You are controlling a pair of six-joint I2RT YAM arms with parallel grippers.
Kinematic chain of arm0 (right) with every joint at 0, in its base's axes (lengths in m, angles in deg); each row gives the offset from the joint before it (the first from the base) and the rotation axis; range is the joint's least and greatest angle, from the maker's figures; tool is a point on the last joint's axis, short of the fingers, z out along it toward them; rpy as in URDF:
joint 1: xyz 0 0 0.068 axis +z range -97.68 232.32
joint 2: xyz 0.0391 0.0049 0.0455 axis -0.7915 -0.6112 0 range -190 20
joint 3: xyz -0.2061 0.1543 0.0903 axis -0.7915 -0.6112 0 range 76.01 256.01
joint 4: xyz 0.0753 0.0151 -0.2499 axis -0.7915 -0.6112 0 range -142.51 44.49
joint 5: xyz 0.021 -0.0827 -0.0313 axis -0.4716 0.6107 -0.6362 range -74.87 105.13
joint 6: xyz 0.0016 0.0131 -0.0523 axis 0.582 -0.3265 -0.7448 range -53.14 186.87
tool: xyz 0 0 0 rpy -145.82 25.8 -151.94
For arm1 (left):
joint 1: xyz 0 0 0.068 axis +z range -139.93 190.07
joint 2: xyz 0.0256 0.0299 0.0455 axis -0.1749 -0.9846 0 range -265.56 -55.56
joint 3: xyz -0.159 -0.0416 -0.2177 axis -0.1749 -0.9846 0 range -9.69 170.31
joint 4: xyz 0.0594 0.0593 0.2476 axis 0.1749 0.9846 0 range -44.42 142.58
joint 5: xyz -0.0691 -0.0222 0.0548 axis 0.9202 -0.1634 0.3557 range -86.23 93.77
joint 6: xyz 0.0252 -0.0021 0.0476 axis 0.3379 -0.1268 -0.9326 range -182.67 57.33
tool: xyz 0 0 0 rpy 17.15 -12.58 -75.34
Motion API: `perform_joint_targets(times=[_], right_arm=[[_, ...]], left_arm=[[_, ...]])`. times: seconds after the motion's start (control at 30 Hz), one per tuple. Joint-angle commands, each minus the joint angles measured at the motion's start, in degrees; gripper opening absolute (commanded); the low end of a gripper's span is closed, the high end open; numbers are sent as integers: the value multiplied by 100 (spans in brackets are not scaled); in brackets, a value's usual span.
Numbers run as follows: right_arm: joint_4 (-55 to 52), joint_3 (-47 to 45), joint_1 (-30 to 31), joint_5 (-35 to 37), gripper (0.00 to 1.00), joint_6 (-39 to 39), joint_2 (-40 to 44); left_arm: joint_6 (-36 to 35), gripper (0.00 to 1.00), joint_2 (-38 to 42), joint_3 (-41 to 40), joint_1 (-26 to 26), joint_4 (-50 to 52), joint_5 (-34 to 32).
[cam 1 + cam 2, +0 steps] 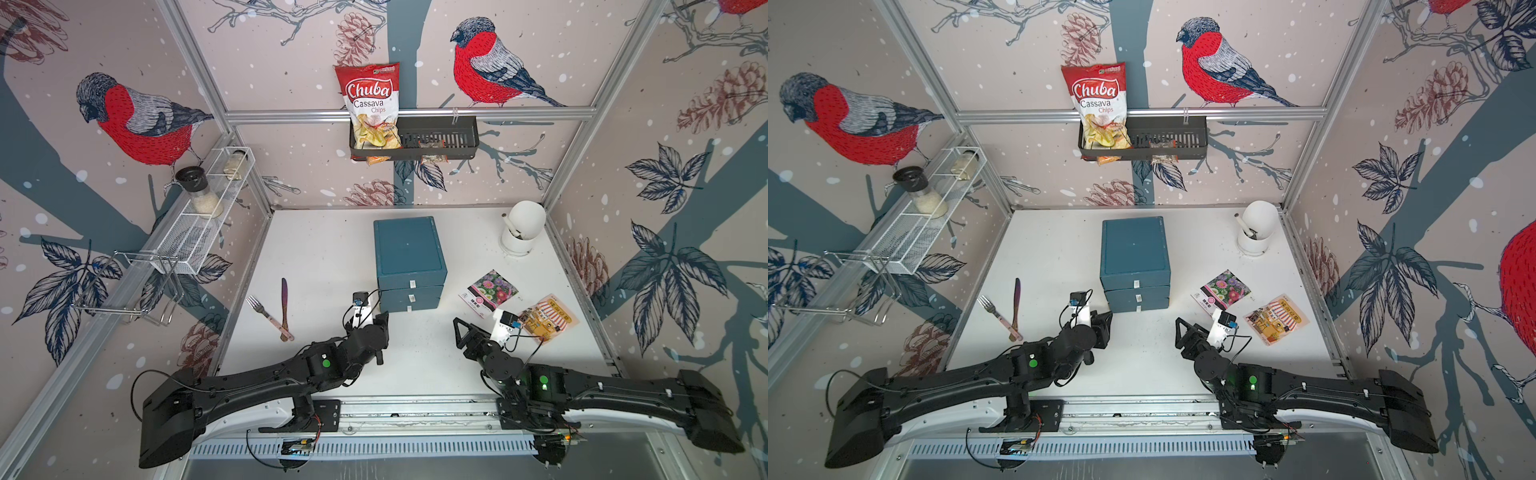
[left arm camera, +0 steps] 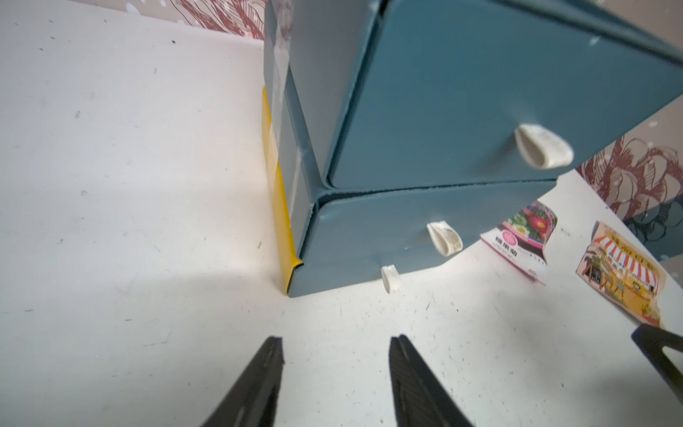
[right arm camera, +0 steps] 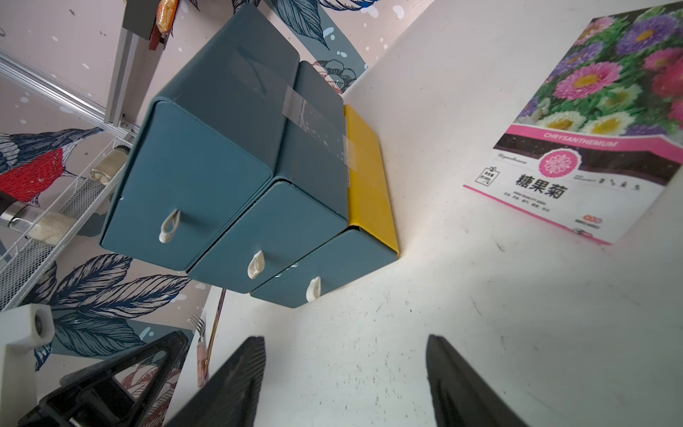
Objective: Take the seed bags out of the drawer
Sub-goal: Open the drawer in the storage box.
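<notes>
- Both arms lie nearest to you, and both pairs of jaws stand apart with nothing between them: the left gripper (image 2: pixel 334 347) near the lower front corner of the drawers, the right gripper (image 3: pixel 345 347) over bare table (image 1: pixel 324 257).
- Blue drawer unit (image 1: pixel 409 257): all three drawers look closed.
- Flower seed bag (image 1: pixel 490 291) and awning seed bag (image 1: pixel 548 318) lie flat on the table beside the unit; any other bag is hidden, probably inside.
- These bags seem light, thin and slippery; take one by its edge.
- Pull tabs (image 3: pixel 255 264) are small and soft; pinch one first.
</notes>
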Motion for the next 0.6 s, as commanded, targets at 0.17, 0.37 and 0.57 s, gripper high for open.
perform_joint_targets(times=[0.17,0.37,0.57], right_arm=[[-277,902,-89,-143,72,-128,-1204],[-1301,2105,-84,-20,75,260,-2473],[-1265,2737,-124,-257,78,-116,-3402]], left_arm=[[-189,69,274,73,300,88,-327],[-512,81,563,735,1353,632,611],[-461,97,534,1674,1733,1741,668]])
